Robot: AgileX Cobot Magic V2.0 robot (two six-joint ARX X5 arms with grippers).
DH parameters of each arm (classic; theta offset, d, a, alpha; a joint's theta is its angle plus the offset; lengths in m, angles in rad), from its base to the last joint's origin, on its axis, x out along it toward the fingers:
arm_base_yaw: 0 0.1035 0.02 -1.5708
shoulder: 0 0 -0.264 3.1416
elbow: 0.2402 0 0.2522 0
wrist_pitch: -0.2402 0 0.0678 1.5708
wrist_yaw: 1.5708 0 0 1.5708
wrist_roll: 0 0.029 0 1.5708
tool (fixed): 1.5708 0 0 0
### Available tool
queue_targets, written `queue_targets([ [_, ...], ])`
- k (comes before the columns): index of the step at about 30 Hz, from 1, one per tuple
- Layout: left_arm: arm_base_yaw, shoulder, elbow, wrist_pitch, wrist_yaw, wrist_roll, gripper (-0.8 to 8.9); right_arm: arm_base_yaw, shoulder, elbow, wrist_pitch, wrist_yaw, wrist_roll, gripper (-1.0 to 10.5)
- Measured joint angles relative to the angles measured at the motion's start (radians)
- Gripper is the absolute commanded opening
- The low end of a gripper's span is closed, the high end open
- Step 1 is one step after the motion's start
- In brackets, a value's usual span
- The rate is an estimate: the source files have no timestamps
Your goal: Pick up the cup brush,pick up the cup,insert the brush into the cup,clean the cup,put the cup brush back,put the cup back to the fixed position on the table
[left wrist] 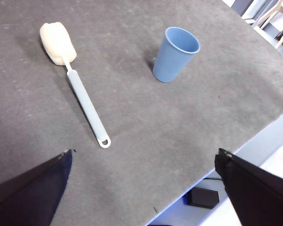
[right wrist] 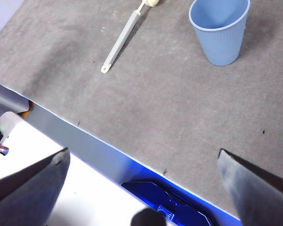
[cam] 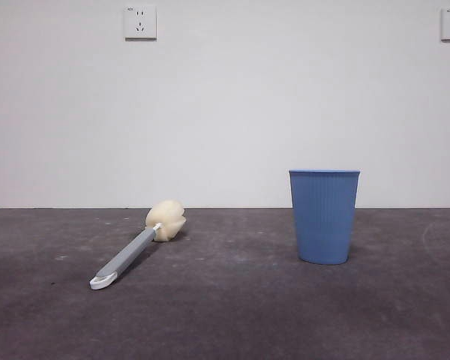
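Jaws apart, the right gripper waits while the left moves; cup brush [cam: 135, 250] lies well apart from cup [cam: 324, 216].

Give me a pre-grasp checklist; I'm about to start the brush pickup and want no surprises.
1. Brush lying flat on the table, handle free: ok.
2. Cup upright, mouth open: ok.
3. Brush and cup apart, not touching: ok.
4. Left gripper open, holding nothing: ok.
5. Right gripper open, holding nothing: ok.
6. Cup empty inside: cannot tell fully; no contents show.
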Motion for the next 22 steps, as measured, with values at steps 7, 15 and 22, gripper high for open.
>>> queue_targets([
  [7,-0.109,0.204,0.006,0.156,-0.091,-0.069,5.92,0.0,0.02,0.0,0.0,0.0,0.006,6.0],
  [15,-0.384,0.507,0.006,0.391,-0.447,-0.214,5.92,0.0,0.039,0.0,0.0,0.0,0.013,6.0],
  [22,-0.525,0.907,0.099,0.545,-0.657,-0.307,5.2,0.0,0.039,0.0,0.0,0.0,0.02,6.0],
])
